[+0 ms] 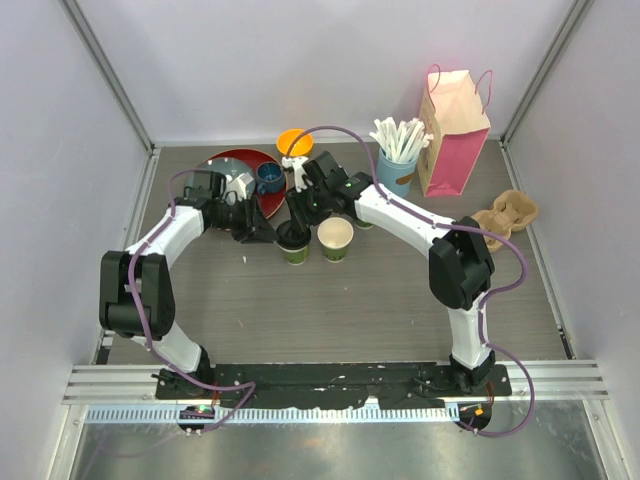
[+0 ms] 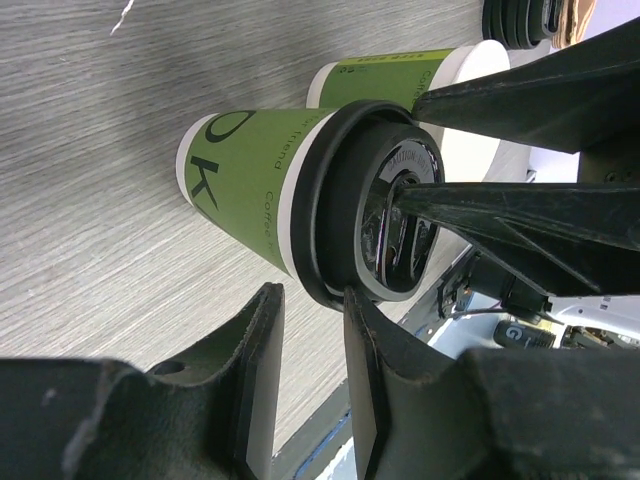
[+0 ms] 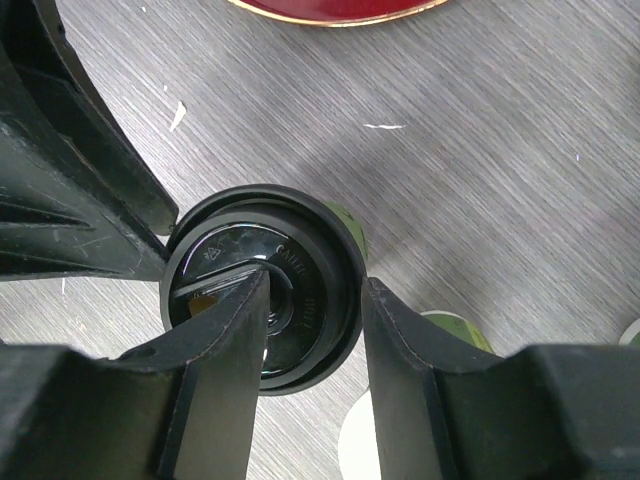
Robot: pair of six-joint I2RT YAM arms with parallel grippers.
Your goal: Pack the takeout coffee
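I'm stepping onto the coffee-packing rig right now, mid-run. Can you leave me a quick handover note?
Left tool: jaws narrowly parted at the rim of the lidded cup; grip unclear.
Right tool: straddles the edge of the black lid, one finger on top, one outside; grip unclear.
Open cup stands just right of it, mid-table.
Done: one lid on, seating unconfirmed.
Left: lid the open cup, pack both; cardboard cup carrier and pink paper bag stand at right.

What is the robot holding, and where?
Both grippers are at the black lid of the lidded cup: the left gripper at its rim, the right gripper straddling its edge. Not clear if either grips.
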